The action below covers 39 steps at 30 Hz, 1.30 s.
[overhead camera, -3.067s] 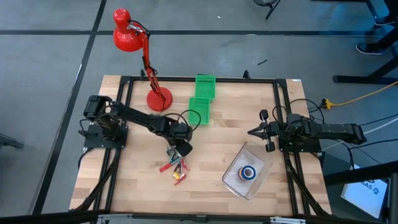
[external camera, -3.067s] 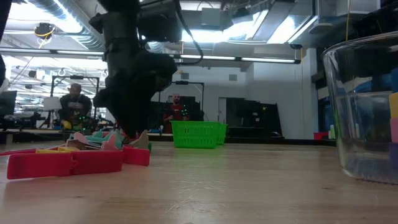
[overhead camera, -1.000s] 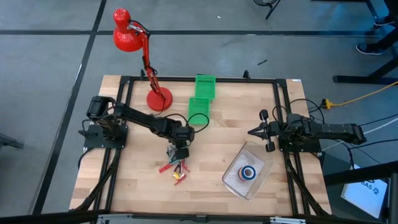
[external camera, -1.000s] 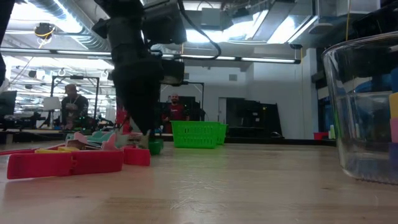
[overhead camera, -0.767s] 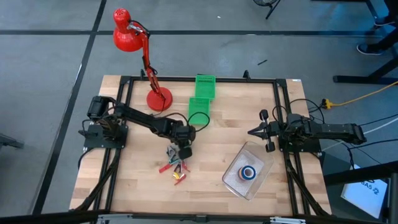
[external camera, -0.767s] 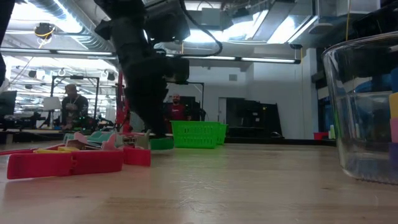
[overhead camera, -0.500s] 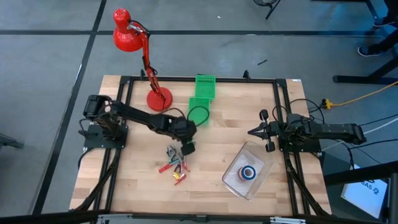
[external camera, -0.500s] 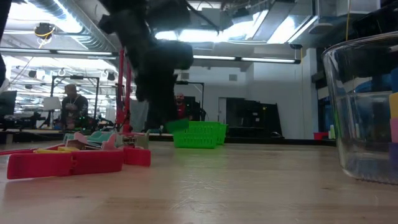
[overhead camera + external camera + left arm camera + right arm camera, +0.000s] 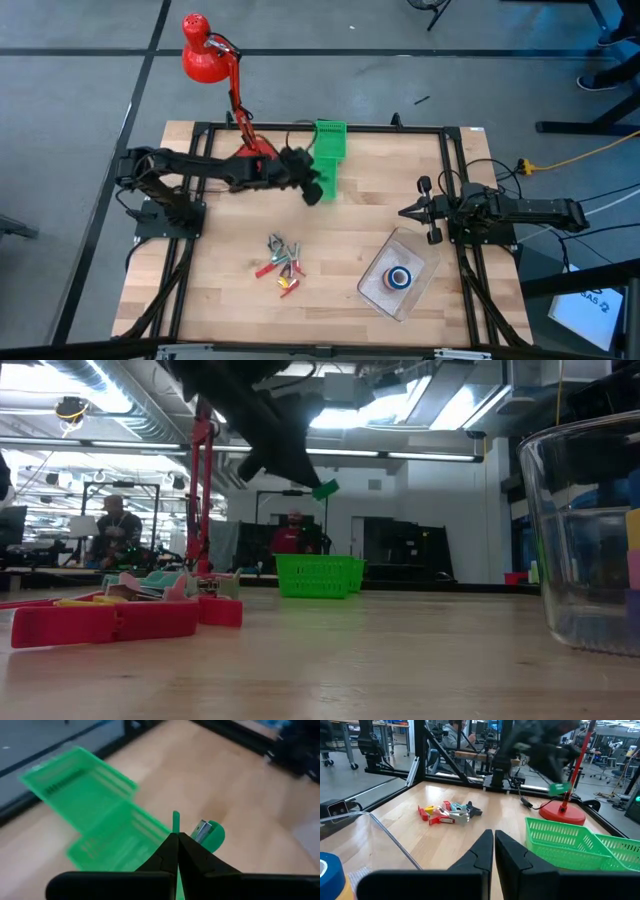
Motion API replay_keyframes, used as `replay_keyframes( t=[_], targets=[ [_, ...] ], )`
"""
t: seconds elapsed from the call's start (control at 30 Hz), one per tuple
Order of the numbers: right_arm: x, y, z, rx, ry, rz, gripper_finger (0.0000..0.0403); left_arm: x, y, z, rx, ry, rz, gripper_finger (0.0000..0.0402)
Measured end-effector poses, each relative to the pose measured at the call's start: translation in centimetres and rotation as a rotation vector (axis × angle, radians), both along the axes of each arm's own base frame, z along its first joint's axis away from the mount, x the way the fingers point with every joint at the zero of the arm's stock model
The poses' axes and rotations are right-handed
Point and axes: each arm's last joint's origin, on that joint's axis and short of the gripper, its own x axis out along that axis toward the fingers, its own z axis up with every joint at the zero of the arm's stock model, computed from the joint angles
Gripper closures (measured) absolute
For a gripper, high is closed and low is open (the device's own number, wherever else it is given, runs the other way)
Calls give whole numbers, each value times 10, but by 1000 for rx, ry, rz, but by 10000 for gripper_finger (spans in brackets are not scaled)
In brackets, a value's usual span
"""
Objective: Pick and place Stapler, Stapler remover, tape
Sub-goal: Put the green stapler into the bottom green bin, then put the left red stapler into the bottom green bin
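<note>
The small green piece (image 9: 314,193) with a metal part hangs in the air, pinched in the left gripper (image 9: 311,189). I can't tell from here whether it is the stapler or the remover. In the left wrist view the fingers (image 9: 165,852) are drawn narrow onto it, with the green piece (image 9: 212,834) and its metal tab sticking out past their tips. From above it sits just over the near end of the green baskets (image 9: 325,160), and in the low view I see it well clear of the table (image 9: 325,489), high above the basket (image 9: 320,575).

A blue tape roll (image 9: 400,278) lies inside the clear container (image 9: 420,255) near the right front of the table. The rest of the small stationery, red, grey and yellow bits, lies in a loose pile (image 9: 282,262) on the wood, between the left arm's base and the container.

The right gripper (image 9: 410,212) waits above the table just behind the container, its fingers (image 9: 482,851) brought nearly together with nothing between them.

A red desk lamp (image 9: 205,60) stands at the back left, its base just beside the baskets. Two people (image 9: 118,525) show in the room beyond the table.
</note>
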Motion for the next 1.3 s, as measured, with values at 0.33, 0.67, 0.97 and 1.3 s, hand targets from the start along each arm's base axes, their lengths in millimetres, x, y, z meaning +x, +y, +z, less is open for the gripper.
replay_keyframes(
  t=[0.33, 0.67, 0.97, 1.3],
  targets=[
    [0, 0, 0, 0, 1, 0, 382, -2, 41, -20, -66, 41, 115, 400],
    [0, 0, 0, 0, 0, 0, 382, 12, 43, -48, -103, 99, -24, 400],
    [0, -1, 0, -9, 0, -42, 382, 14, 46, -45, 0, 101, -15, 381],
    [0, -2, 0, -9, 0, -53, 382, 14, 47, -40, 15, 64, 11, 304]
  ],
)
